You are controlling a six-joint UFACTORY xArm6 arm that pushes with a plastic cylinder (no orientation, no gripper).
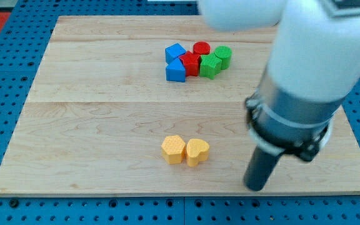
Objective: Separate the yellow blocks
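Two yellow blocks sit touching side by side near the board's bottom middle: a yellow hexagon (174, 149) on the left and a yellow heart (197, 151) on the right. My tip (255, 187) rests on the board to the right of the heart and slightly lower, about a hand's width away, touching neither block. The arm's large white and grey body fills the view's right above it.
A tight cluster stands near the top middle: two blue blocks (175, 70), a red block (191, 63), a red cylinder (201, 48), a green block (210, 65) and a green cylinder (223, 55). The wooden board (92, 112) lies on a blue pegboard.
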